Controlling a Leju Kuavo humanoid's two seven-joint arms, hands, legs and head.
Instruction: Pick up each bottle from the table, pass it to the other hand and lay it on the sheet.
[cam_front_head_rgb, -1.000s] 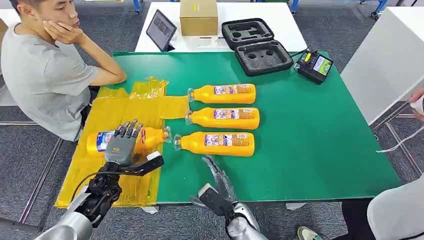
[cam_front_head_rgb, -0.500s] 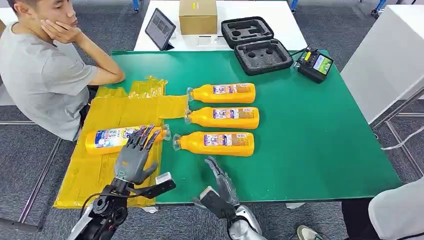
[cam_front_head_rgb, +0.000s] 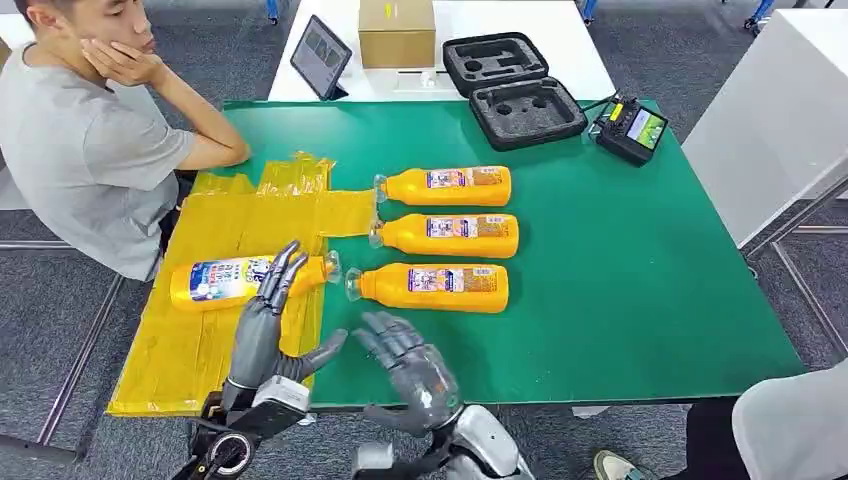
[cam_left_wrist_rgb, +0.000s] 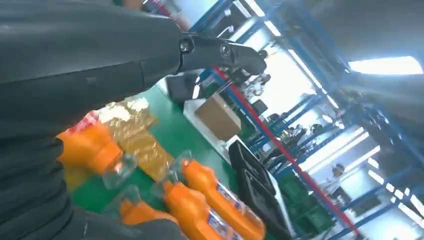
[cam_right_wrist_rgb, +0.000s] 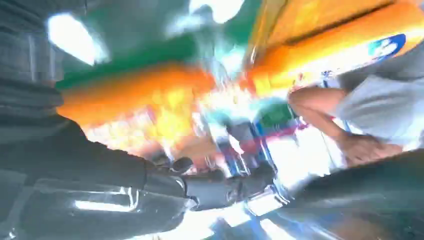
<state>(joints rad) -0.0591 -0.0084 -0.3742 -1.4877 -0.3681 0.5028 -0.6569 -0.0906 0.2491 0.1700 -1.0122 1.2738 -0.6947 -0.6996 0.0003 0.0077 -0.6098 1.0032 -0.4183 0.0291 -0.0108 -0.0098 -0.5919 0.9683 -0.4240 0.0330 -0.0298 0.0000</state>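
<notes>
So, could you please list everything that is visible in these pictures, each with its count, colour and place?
bottle on the sheet: one, orange, lying on the yellow sheet, partly behind the left hand's fingers.
bottles on the table: three, orange, lying side by side on the green top.
sheet: one, yellow, on the table's left part.
table: one, green top.
foam case: one, black, open, at the far edge.
controller: one, black with a screen, far right corner.
cardboard box: one, brown, on the white table behind.
tablet: one, dark, beside the box.
person: one, grey shirt, seated at the left, elbow on the table.
left hand: grey, fingers apart, holding nothing.
right hand: grey, fingers apart, holding nothing.
</notes>
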